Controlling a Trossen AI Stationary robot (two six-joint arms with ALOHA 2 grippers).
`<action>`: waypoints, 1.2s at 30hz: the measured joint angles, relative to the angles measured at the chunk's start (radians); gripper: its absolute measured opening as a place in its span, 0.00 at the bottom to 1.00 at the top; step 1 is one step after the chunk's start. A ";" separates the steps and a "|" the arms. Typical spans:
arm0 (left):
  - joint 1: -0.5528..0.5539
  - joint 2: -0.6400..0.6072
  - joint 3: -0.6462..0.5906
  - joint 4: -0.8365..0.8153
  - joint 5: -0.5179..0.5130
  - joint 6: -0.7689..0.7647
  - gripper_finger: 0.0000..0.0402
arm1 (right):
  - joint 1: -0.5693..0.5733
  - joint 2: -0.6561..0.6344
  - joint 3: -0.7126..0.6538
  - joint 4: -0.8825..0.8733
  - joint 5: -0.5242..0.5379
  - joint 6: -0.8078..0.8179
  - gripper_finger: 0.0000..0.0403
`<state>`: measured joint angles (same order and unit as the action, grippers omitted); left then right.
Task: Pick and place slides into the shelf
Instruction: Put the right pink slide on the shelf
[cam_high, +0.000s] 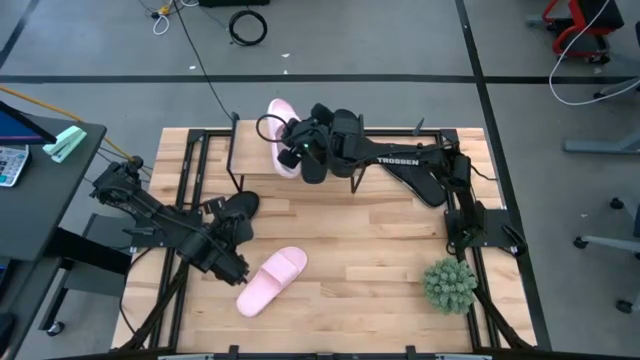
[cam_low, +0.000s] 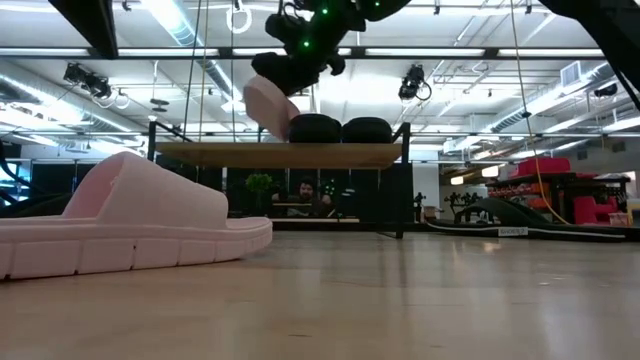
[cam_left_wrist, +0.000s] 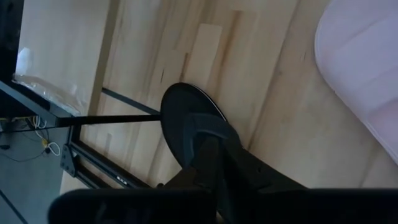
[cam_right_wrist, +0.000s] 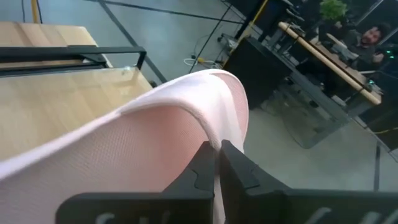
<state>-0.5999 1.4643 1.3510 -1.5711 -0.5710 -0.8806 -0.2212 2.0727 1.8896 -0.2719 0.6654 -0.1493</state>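
The right gripper (cam_right_wrist: 217, 163) pinches the band of a pale pink slide (cam_high: 281, 125) and holds it in the air above the shelf (cam_low: 285, 154), just beyond the desk's (cam_high: 380, 250) far edge — its arm reaches in from the right side, stretched along that edge over two black slides (cam_low: 340, 129) on the top board. The left gripper (cam_left_wrist: 211, 155) is closed on the strap of a black flip-flop (cam_left_wrist: 193, 127), holding it in the air near the desk's left edge — arm angled in from the left — while the second pink slide (cam_high: 272, 281) lies on the wood just beside it, toward the near edge.
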 joint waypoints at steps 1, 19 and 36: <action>0.000 0.000 0.000 0.000 0.001 0.000 0.06 | -0.002 0.000 0.000 0.000 -0.001 0.000 0.02; 0.000 0.000 0.000 0.000 0.001 -0.026 0.05 | -0.035 0.000 0.000 -0.001 -0.123 0.076 0.22; 0.000 0.000 0.000 0.000 0.001 -0.019 0.05 | -0.034 -0.001 -0.001 0.003 -0.380 0.088 0.23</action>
<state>-0.5995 1.4643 1.3510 -1.5711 -0.5705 -0.8995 -0.2550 2.0720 1.8889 -0.2687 0.2855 -0.0611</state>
